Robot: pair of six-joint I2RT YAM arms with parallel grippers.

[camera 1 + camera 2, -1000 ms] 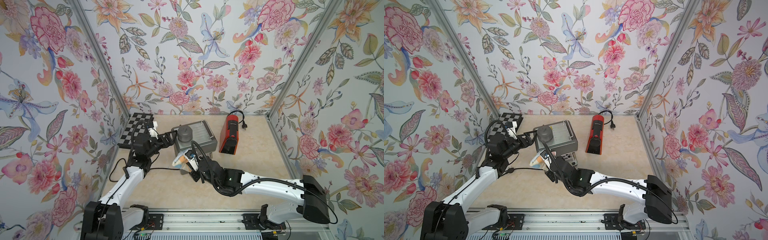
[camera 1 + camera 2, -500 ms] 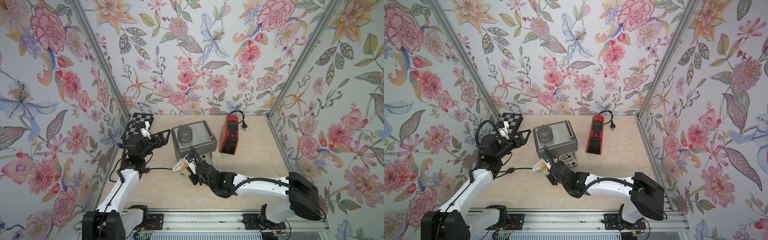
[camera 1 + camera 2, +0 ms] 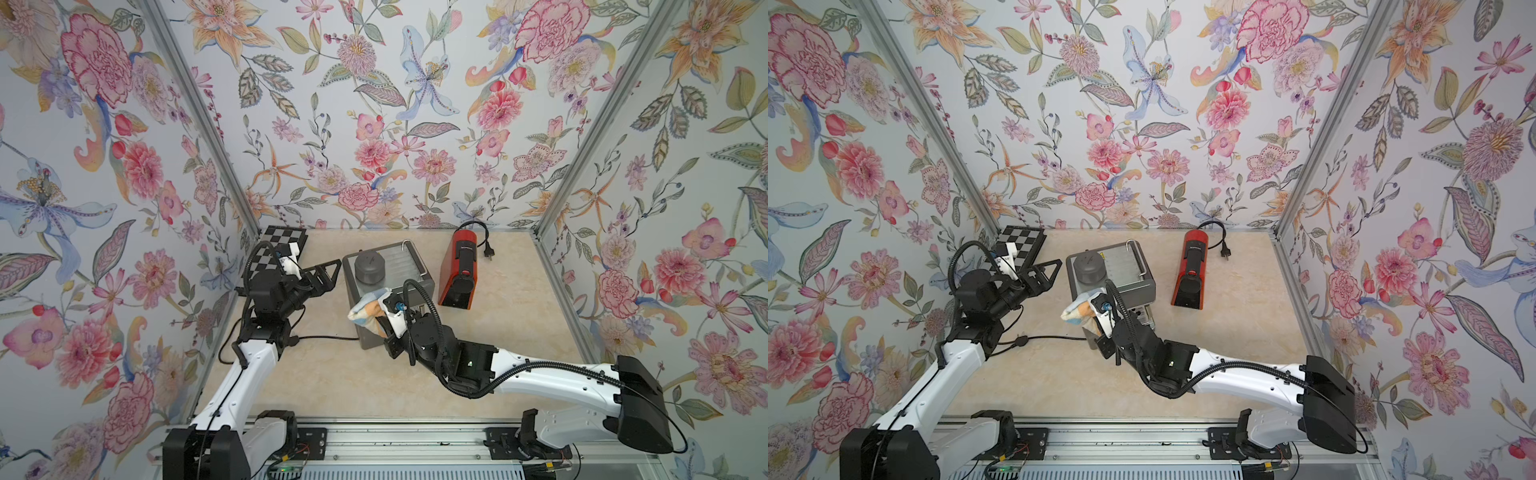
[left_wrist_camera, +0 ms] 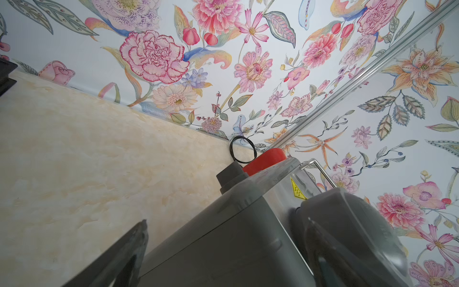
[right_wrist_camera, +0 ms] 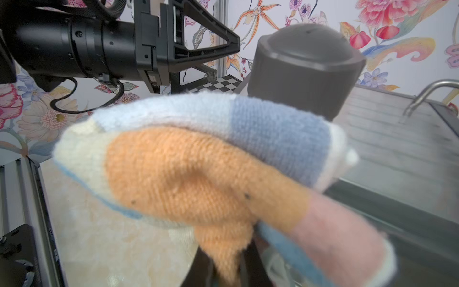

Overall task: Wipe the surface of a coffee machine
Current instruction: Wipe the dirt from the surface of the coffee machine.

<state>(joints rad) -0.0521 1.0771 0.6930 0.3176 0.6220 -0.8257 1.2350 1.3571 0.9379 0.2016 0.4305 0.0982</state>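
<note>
A grey coffee machine (image 3: 401, 259) (image 3: 1121, 270) with a dark round lid (image 3: 370, 268) (image 5: 305, 64) stands mid-table in both top views. My right gripper (image 3: 380, 321) (image 3: 1097, 322) (image 5: 233, 268) is shut on a knitted orange, blue and pink cloth (image 3: 368, 306) (image 3: 1077, 311) (image 5: 211, 174). The cloth rests against the machine's top front-left corner, just in front of the lid. My left gripper (image 3: 322, 276) (image 3: 1044, 276) (image 4: 226, 221) is open at the machine's left side. In the left wrist view the machine's upper left edge (image 4: 211, 248) lies between its spread fingers.
A red capsule machine (image 3: 459, 270) (image 3: 1192, 270) with a black cord and plug (image 3: 486, 251) stands right of the grey one. A checkerboard (image 3: 282, 239) lies in the back left corner. A black cable (image 3: 324, 338) runs across the table to the grey machine. Floral walls enclose three sides.
My right gripper has carried the cloth from the machine's front face up to its top front-left corner. The left gripper stays open beside the machine.
</note>
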